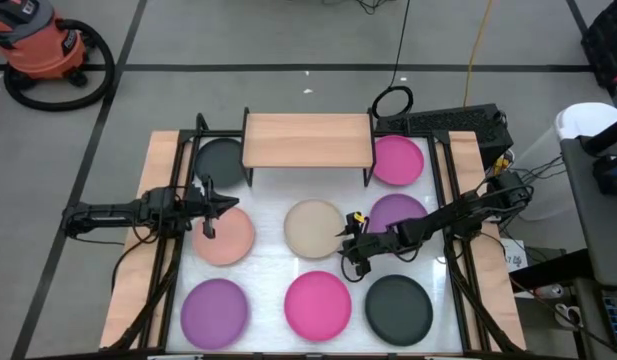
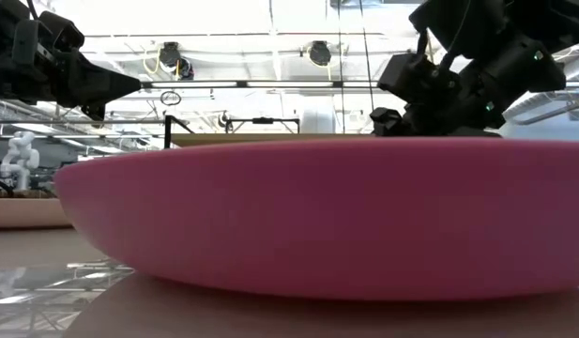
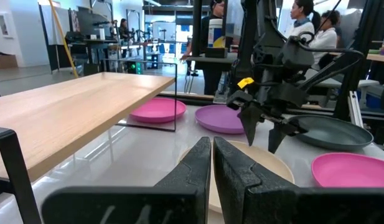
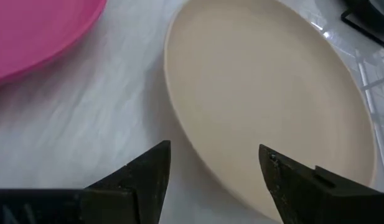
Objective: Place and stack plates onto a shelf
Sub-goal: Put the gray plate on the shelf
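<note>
- Along the far edge of the white table (image 1: pixel 263 195) stands the shelf (image 1: pixel 308 140); its light wooden top board runs with its long axis left to right, on thin black legs; nothing lies on the board.
- Plates all lie flat on the table, faces up; being round, none shows a long axis.
- Black plate (image 1: pixel 220 158) sits at the shelf's left end, partly beneath the board; magenta plate (image 1: pixel 397 160) lies at the shelf's right end.
- Middle row: salmon pink plate (image 1: pixel 226 236) on the left, beige plate (image 1: pixel 314 227) at centre, purple plate (image 1: pixel 398 215) on the right, partly covered by the right arm.
- Near row: second purple plate (image 1: pixel 215 307), second magenta plate (image 1: pixel 318 304), second black plate (image 1: pixel 399 308), left to right.
- Right gripper (image 4: pixel 213 168) hovers low at the beige plate's right rim, pointing toward it; fingers spread wide, straddling the rim in the wrist view, gripping nothing.
- Left gripper (image 3: pixel 212 171) sits above the far edge of the salmon pink plate, pointing right; fingers pressed together, empty.
</note>
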`<state>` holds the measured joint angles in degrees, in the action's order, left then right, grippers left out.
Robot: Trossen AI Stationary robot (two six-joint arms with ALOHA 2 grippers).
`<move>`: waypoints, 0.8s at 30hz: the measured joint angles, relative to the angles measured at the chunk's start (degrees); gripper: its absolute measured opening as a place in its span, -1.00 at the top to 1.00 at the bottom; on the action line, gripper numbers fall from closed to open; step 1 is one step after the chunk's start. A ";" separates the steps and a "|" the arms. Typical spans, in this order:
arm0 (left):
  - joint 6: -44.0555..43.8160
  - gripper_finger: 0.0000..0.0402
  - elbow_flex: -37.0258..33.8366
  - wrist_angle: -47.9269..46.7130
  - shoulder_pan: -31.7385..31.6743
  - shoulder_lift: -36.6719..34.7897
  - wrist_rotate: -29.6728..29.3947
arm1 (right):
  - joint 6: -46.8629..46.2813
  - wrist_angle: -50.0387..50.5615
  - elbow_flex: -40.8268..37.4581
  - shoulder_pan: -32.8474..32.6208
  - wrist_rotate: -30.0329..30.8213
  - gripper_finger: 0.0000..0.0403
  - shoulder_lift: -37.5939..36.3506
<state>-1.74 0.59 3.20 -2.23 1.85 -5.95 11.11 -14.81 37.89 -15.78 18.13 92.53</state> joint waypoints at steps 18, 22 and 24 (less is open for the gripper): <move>0.00 0.88 -0.01 -0.02 0.01 0.00 -0.01 | 0.09 1.04 -0.02 0.47 1.46 0.13 0.00; -0.01 0.88 0.01 0.00 0.01 0.01 -0.01 | 0.46 1.28 -0.02 0.47 1.32 0.22 0.33; -0.01 0.88 0.00 0.00 -0.01 0.00 0.01 | 0.49 1.32 -0.02 0.47 1.31 0.26 0.30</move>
<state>-1.75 0.59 3.20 -2.24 1.85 -5.93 11.60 -13.49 37.87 -15.31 19.44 92.84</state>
